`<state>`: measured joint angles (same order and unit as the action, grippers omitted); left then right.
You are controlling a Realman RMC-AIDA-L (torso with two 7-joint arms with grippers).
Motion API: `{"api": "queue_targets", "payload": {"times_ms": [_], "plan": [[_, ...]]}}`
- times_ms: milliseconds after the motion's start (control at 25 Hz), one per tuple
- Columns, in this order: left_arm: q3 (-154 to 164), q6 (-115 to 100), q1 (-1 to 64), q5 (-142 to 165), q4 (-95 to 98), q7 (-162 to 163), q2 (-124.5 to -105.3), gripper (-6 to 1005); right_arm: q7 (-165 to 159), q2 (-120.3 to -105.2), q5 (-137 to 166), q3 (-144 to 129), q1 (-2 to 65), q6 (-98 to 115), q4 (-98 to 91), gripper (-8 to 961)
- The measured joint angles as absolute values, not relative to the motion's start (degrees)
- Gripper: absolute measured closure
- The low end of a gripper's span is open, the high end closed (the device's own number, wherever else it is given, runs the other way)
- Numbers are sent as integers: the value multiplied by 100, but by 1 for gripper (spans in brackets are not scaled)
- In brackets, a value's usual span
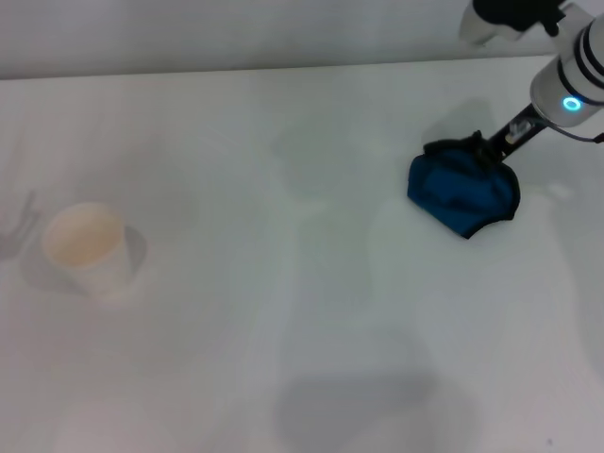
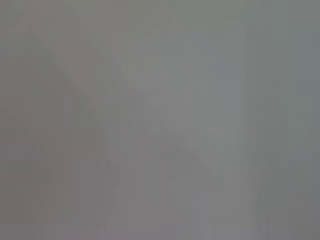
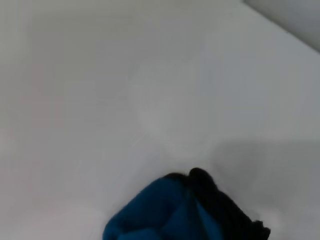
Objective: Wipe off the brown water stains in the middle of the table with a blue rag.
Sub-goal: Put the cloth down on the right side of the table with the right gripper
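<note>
The blue rag (image 1: 462, 192) lies bunched up on the white table (image 1: 283, 330) at the right, with dark edging along its far side. My right gripper (image 1: 493, 148) reaches down from the right onto the rag's far edge and looks shut on it. In the right wrist view the blue rag (image 3: 165, 212) fills the lower middle, its dark edging beside it. I cannot make out the brown water stains in any view; the middle of the table looks plain white. My left gripper is out of view, and the left wrist view shows only a blank grey surface.
A cream paper cup (image 1: 87, 249) stands upright at the left of the table. The table's far edge (image 1: 283, 68) runs along the top of the head view, close behind the right arm (image 1: 571, 85).
</note>
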<state>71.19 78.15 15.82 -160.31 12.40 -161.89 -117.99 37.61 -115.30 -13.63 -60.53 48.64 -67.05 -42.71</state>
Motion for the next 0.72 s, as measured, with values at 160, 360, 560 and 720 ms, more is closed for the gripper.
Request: {"api": "queue_targets", "payload": {"times_ms": [160, 360, 560, 720], "plan": [[7119, 7818, 1582, -16035, 1240, -16189, -11792, 114, 3692, -11517, -1398, -6017, 4830, -6716, -4379, 743], [7119, 7837, 1582, -16036, 1240, -16189, -11786, 116, 3671, -11527, -1406, -6031, 4806, -6724, -4422, 730], [7119, 7838, 1582, -16050, 1240, -16189, -11778, 117, 3659, -11532, -1407, -6067, 4806, -6744, -4435, 654], [7120, 7829, 1582, -16052, 1239, -16189, -11776, 118, 3595, -11532, -1420, -6063, 4750, -6758, -4644, 518]]}}
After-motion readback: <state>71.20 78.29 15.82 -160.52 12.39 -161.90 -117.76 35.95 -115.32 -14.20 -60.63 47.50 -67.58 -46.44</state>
